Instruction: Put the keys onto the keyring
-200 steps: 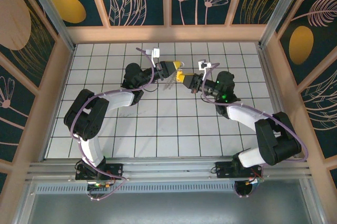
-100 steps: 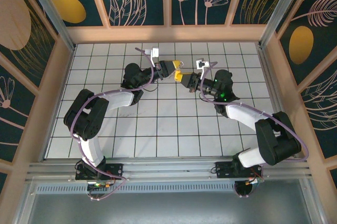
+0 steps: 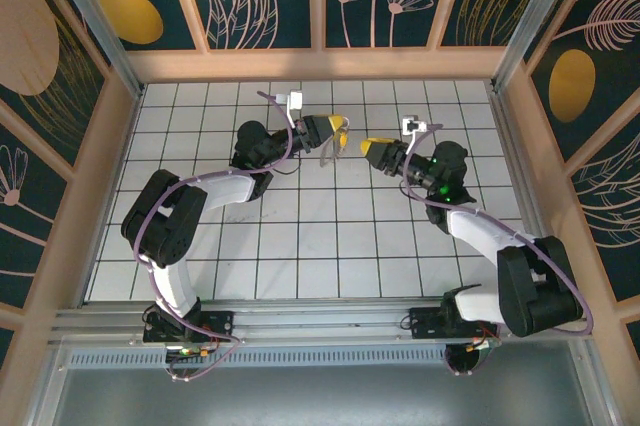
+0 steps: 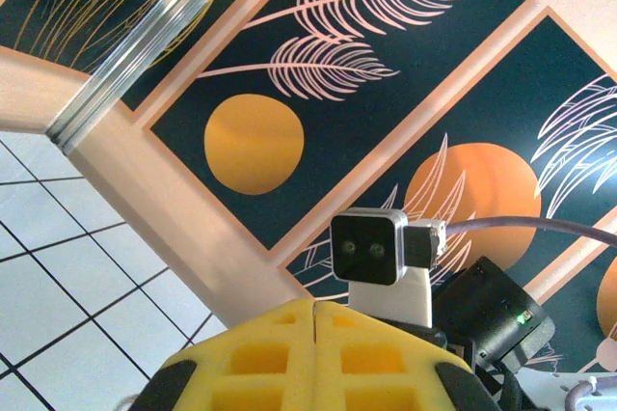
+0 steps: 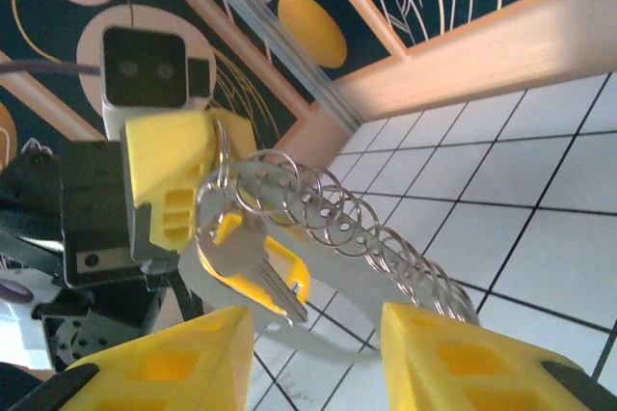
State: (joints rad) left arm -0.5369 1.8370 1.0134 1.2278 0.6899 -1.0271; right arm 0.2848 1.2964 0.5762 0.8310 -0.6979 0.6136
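Note:
In the right wrist view, the keyring is a pale grey loop with a row of silver rings along its edge. It hangs from the left gripper's yellow fingers, which are shut on its top end. A silver key and a yellow-headed key dangle from a ring near that end. My right gripper is open just short of the keys and holds nothing. From above, the left gripper and the right gripper face each other over the back of the floor, a small gap apart. In the left wrist view, the left gripper has its pads pressed together.
A white tiled floor is ringed by a wooden rim and dark panels with leaf patterns. The right arm's wrist camera sits straight ahead of the left gripper. Both arms reach up towards the back wall.
My right gripper has opened and drawn back to the right, away from the left gripper. The keys stay hanging on the keyring. The left arm has hardly moved.

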